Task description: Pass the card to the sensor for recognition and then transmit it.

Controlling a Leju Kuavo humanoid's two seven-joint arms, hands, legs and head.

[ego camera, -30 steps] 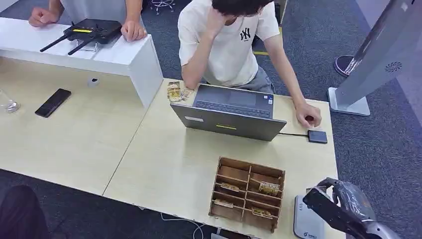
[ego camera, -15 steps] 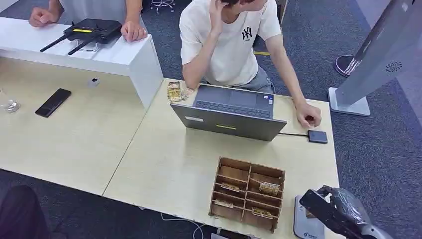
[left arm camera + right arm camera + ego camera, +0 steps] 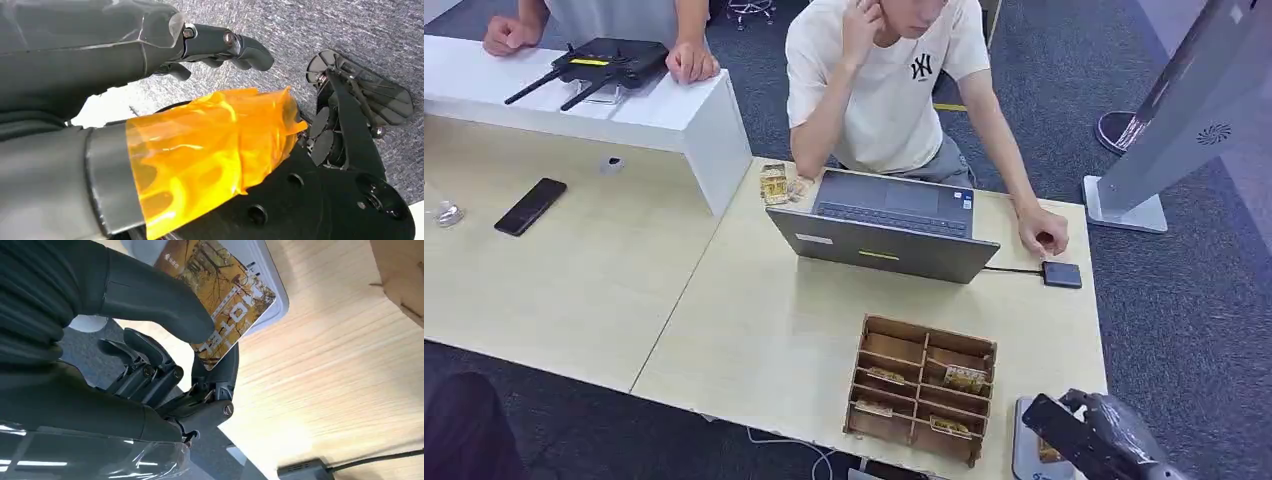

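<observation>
Fingers [image 3: 220,375] and thumb of my right hand [image 3: 150,370] pinch the card [image 3: 220,300] over the grey sensor [image 3: 1029,455], at five o'clock of the table [image 3: 754,330]. My left hand [image 3: 220,47] hangs empty, fingers apart. The pinch looks shallow; I judge the card may slip sideways.

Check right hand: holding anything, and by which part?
Yes. The right hand pinches the hotel key card at one end, thumb on its printed face, over the grey card reader.
</observation>
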